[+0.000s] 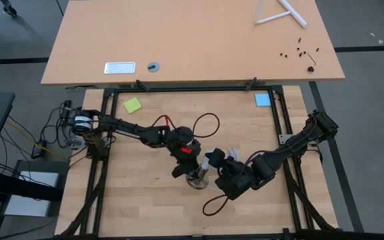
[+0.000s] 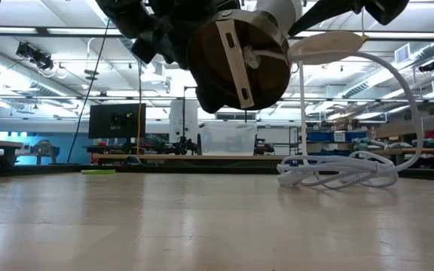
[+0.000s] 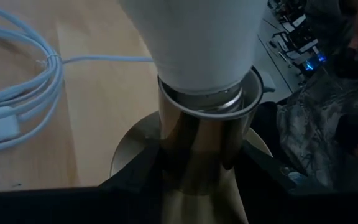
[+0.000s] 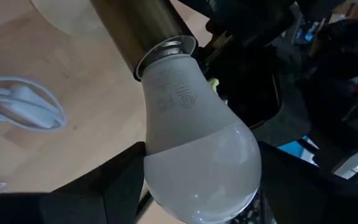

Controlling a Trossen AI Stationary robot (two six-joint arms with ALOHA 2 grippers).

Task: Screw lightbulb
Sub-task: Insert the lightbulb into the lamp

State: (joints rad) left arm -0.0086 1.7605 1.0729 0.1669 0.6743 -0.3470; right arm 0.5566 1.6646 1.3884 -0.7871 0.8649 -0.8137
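A wooden worktop (image 1: 145, 193) in a workshop carried a coiled white cord (image 2: 337, 172), with both arms meeting above its middle. The left gripper (image 3: 197, 180) was clenched on the brass socket (image 3: 194, 155), lifted clear of the worktop and tilted; the right gripper (image 4: 197, 180) grasped the lightbulb (image 4: 194, 149) by its frosted globe. The bulb's neck sat in the socket's mouth, its screw end partly hidden inside, so how far the thread had engaged could not be told. Risks, as judged: with the bulb axis off the socket's, the thread could cross and jam; the smooth globe could slip in the fingers, turning nothing; too hard a squeeze could crack it; the socket could twist in the left grip under torque; the trailing cord could drag on the socket.
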